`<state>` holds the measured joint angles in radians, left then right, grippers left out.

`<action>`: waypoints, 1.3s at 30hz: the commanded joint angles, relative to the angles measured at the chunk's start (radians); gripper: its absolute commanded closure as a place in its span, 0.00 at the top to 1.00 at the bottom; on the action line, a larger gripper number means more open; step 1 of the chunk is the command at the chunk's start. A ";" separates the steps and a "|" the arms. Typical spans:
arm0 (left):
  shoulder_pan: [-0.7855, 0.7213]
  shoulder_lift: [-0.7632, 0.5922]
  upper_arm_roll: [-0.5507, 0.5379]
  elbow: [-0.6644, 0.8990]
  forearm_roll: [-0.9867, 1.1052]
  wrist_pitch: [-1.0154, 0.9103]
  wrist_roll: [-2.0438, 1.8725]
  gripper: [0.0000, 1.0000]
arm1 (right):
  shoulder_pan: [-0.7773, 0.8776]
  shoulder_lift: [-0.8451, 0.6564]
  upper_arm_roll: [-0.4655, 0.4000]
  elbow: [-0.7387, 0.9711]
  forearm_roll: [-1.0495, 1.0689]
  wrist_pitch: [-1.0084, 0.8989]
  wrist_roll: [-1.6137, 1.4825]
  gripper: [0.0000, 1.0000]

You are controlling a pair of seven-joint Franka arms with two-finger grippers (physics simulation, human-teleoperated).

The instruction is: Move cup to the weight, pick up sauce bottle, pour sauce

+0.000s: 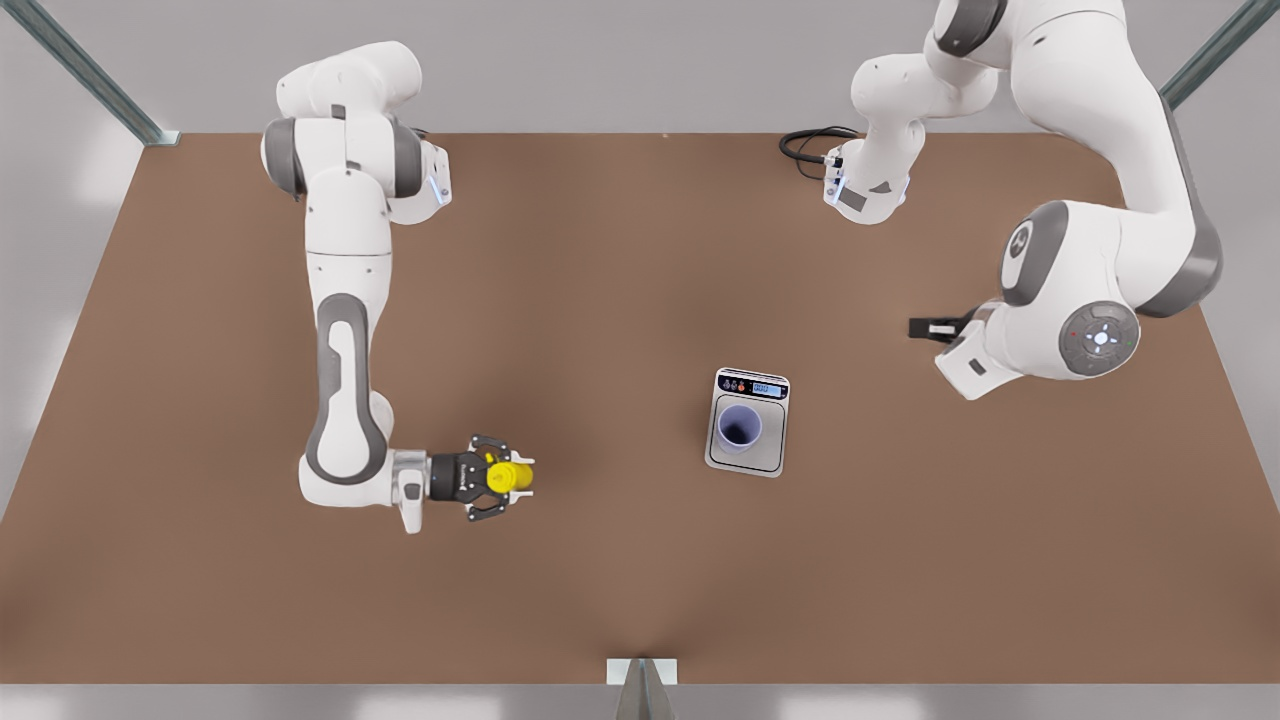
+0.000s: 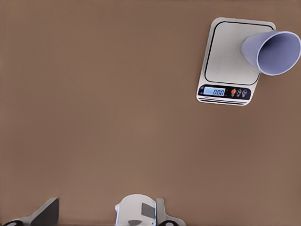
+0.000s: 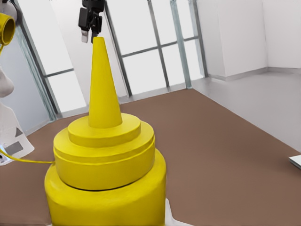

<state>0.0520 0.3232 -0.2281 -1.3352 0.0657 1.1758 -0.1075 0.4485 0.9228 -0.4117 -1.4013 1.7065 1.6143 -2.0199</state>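
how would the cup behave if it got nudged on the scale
The cup stands upright on the weight; it looks empty and thin-walled, so it is probably light. Its base is narrower than its rim, so a high push may tip it. The weight looks smooth, so a low nudge likely slides it.

A brown desk [image 1: 600, 300] spans the scene; a black cable [image 1: 805, 148] coils near its far edge; windows [image 3: 155, 47] stand beyond.
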 commanded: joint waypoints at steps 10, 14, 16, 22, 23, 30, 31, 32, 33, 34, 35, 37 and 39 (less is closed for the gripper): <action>0.000 0.027 -0.007 -0.001 0.017 0.045 0.003 1.00 | -0.027 0.088 0.048 0.008 0.045 -0.027 -0.609 0.57; 0.000 0.033 -0.007 0.001 0.019 0.058 0.005 1.00 | -0.025 0.108 0.048 0.016 0.047 -0.016 -0.614 0.57; 0.002 0.033 -0.008 0.001 0.019 0.058 0.005 1.00 | -0.024 0.113 0.048 0.018 0.045 -0.008 -0.614 0.57; 0.005 0.031 -0.008 0.001 0.019 0.053 0.003 1.00 | -0.022 0.117 0.050 0.016 0.044 0.030 -0.599 0.57; 0.005 0.031 -0.008 0.001 0.019 0.050 0.003 1.00 | -0.022 0.111 0.050 0.013 0.045 0.048 -0.579 0.57; 0.005 0.033 -0.008 0.001 0.019 0.048 0.003 1.00 | -0.022 0.103 0.065 -0.012 0.035 0.070 -0.389 0.57; 0.005 0.033 -0.007 0.001 0.019 0.048 0.003 1.00 | -0.022 0.100 0.065 -0.015 0.033 0.068 -0.347 0.57; 0.005 0.033 -0.007 0.001 0.017 0.045 0.003 1.00 | -0.016 0.100 0.065 -0.016 0.030 0.069 -0.313 0.57; 0.005 0.033 -0.008 0.001 0.019 0.036 0.003 1.00 | -0.013 0.099 0.065 -0.024 0.030 0.070 -0.280 0.57; 0.003 0.033 -0.007 0.001 0.017 0.036 0.003 1.00 | -0.011 0.099 0.065 -0.024 0.030 0.068 -0.264 0.57; 0.003 0.033 -0.007 0.001 0.017 0.035 0.003 1.00 | -0.011 0.099 0.065 -0.024 0.030 0.068 -0.263 0.56; 0.002 0.033 -0.008 0.001 0.019 0.034 0.002 1.00 | -0.010 0.088 0.067 -0.024 0.030 0.064 -0.260 0.56; 0.000 0.031 -0.007 0.001 0.019 0.033 0.002 1.00 | -0.010 0.077 0.067 -0.030 0.030 0.058 -0.234 0.56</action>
<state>0.0526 0.3559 -0.2349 -1.3350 0.0834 1.2145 -0.1053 0.4386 1.0059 -0.3455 -1.4293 1.7359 1.6748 -2.3941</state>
